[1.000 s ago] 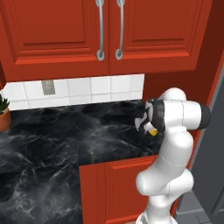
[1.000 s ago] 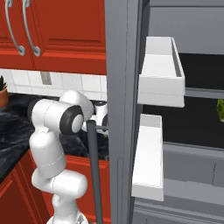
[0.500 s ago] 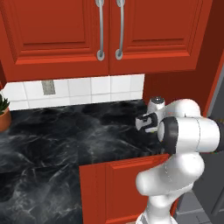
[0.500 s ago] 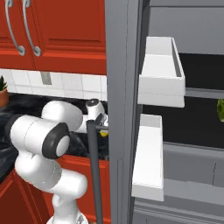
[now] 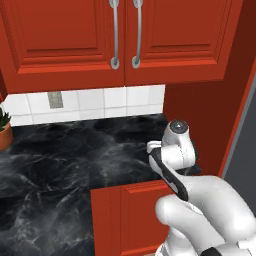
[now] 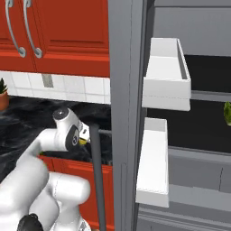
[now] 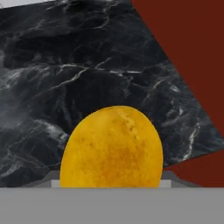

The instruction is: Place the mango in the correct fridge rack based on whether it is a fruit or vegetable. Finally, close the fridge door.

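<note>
Yellow-orange, one mango (image 7: 111,148) sits pinched in the single claw (image 6: 82,136) over the black marble counter (image 7: 78,65).

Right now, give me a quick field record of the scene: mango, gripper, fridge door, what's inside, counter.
mango: yellow-orange mango sits right at the gripper, above the black marble counter; a sliver of it shows in the right base view
gripper: shut on the mango
fridge door: fridge door open, white bins on its inner face
fridge inside: green vegetable on a rack at the right edge
counter extras: potted plant at the far left
task state: mango not yet in the fridge
</note>
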Controlling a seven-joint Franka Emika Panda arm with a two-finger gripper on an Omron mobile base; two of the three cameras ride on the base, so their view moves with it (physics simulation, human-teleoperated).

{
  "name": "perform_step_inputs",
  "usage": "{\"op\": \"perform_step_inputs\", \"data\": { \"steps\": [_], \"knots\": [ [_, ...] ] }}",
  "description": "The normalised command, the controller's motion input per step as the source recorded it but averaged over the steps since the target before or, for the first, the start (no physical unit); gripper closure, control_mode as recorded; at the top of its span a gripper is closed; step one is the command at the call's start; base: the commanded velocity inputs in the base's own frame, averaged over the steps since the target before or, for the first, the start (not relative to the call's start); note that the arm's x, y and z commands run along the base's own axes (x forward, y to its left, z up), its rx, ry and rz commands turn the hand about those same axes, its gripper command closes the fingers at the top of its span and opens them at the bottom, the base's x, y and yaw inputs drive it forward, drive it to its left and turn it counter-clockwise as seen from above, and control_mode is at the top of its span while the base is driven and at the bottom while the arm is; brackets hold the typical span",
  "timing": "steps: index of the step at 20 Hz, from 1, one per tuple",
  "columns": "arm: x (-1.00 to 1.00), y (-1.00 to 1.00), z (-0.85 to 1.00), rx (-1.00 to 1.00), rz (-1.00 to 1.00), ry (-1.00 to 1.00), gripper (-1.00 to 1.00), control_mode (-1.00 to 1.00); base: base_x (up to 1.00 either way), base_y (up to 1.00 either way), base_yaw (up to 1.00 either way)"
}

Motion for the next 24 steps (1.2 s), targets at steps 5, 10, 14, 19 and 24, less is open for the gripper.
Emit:
{"op": "perform_step_inputs", "data": {
  "steps": [5, 10, 14, 19, 24],
  "knots": [
    [-1.0, 0.32, 0.46, 0.02, 0.0, -0.11, 1.0, -1.0, 0.0, 0.0, 0.0],
    [-0.42, -0.02, 0.11, 0.01, 0.0, -0.01, 1.0, -1.0, 0.0, 0.0, 0.0],
    [0.0, 0.0, 0.0, 0.0, 0.0, 0.0, 1.0, 1.0, -0.75, -0.01, -0.03],
    [0.0, 0.0, 0.0, 0.0, 0.0, 0.0, 1.0, 1.0, -1.0, 0.0, -0.03],
    [0.0, 0.0, 0.0, 0.0, 0.0, 0.0, 1.0, 1.0, -1.0, -0.2, -0.05]
  ]
}}
